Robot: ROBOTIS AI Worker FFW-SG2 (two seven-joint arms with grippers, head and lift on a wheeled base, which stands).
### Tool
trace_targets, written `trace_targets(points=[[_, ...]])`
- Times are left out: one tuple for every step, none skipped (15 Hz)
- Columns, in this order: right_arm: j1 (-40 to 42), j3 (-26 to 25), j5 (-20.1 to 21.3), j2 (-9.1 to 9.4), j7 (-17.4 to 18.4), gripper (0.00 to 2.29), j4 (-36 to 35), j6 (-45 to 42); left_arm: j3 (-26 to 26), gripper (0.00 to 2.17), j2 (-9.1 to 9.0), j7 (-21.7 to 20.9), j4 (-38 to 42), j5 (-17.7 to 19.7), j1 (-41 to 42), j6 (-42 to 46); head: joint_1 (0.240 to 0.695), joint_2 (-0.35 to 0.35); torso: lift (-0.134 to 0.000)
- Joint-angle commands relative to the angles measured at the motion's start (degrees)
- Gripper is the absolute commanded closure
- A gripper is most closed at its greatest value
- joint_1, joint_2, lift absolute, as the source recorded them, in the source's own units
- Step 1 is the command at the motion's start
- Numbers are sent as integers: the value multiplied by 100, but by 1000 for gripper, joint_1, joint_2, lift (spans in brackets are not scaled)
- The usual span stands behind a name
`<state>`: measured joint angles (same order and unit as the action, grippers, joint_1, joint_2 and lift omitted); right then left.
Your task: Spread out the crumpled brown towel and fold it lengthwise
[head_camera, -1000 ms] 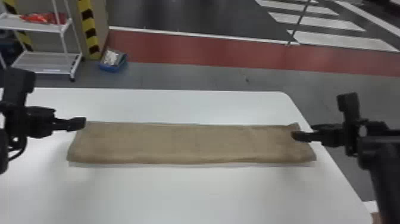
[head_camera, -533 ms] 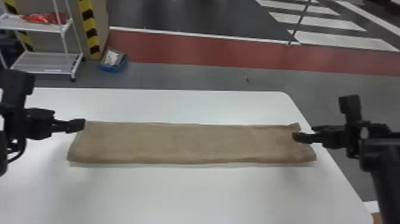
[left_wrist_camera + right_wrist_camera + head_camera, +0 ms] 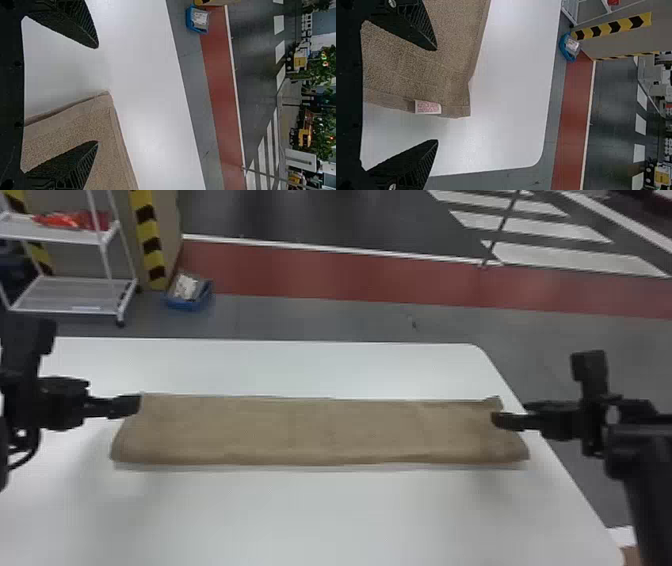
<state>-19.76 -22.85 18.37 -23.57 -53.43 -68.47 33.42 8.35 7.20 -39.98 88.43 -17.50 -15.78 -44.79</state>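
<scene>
Brown towel (image 3: 320, 430) lying lengthwise from left claw (image 3: 131, 406) to right claw (image 3: 501, 420), both open, towel ends visible across gaps

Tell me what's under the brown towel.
The brown towel lies on the white table, whose surface shows around it; anything directly beneath the towel is covered, so I can't tell.

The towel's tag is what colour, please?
The tag is white with reddish print, seen best in the right wrist view.
</scene>
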Motion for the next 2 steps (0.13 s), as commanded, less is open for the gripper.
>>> trace_targets(points=[[-1,0,-1,1,-1,53,0,11,0,19,0,-1,8,1,14,0,695,-206,-124],[7,0,-1,1,-1,56,0,11,9,19,0,-1,17,1,31,0,695,-206,-124]])
